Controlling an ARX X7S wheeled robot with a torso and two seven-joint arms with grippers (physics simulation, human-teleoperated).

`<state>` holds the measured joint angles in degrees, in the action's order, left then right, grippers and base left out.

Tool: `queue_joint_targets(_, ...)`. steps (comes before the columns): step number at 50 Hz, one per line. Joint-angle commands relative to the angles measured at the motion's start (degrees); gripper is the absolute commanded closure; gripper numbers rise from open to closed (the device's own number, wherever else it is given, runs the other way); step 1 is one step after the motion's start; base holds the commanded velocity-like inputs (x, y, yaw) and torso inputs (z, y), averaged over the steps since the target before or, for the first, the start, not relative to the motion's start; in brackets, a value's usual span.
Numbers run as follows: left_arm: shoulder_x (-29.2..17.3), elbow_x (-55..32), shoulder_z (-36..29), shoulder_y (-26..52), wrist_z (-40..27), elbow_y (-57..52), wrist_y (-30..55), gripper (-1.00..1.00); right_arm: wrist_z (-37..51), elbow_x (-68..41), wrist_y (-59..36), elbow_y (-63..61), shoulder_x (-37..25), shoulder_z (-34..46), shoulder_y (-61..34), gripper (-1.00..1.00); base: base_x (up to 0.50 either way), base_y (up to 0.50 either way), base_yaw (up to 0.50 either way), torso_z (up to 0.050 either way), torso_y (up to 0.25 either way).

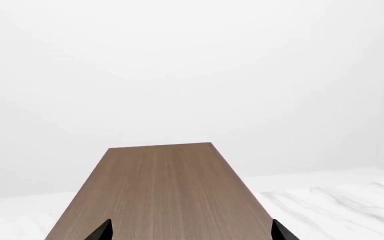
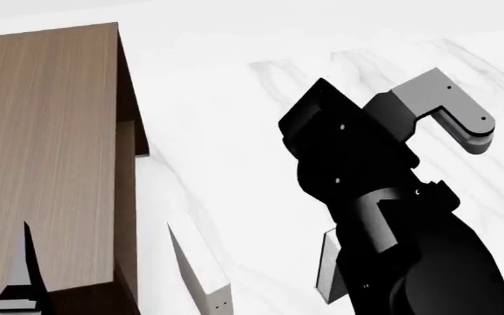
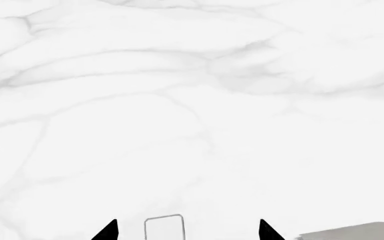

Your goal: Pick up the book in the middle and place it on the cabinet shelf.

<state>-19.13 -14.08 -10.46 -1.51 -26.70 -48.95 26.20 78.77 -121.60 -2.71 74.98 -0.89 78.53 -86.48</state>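
Observation:
In the right wrist view, a narrow white end face with a thin grey outline, seemingly the book [image 3: 164, 230] seen end-on, stands on the floor between my right gripper's [image 3: 188, 231] two open fingertips; nothing is gripped. In the head view a grey-sided slab [image 2: 327, 266], likely the same book, shows partly behind my black right arm [image 2: 375, 216]. The cabinet shelf's brown wood-grain top [image 2: 42, 151] fills the left. My left gripper [image 1: 193, 231] is open and empty over that top [image 1: 165, 190]; one of its fingers [image 2: 26, 262] shows in the head view.
An off-white book with tiny dots [image 2: 199, 269] stands upright on the white marble floor [image 2: 234, 98] just right of the cabinet's dark side [image 2: 128, 197]. A grey patch [image 3: 359, 231] lies beside my right gripper. White walls stand beyond the cabinet [image 1: 178, 75].

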Motion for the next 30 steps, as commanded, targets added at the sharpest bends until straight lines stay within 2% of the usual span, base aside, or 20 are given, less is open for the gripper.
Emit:
queue_joint_targets(1,0.92,-0.90,1.23,-0.26,2.18,-0.50,-0.85,-1.00,-4.86,-4.85,-0.68,-1.77,0.86,4.20,1.31,-1.00,0.00,0.00,0.00,0.000,0.000)
queue_joint_targets(16,0.47,-1.16,1.12,-0.40,1.68,-0.51,-1.28,-1.00,-8.04,-10.79,-0.62,-1.69,0.86,12.11,1.73,-1.00,0.00,0.00,0.00,0.000,0.000)
queue_joint_targets(30,0.22,-1.50,0.89,-0.24,1.32,0.13,-1.52,-1.00,-14.88,-16.43,-0.72,-1.45,0.87,14.80,3.90,-1.00,0.00,0.00,0.00,0.000,0.000)
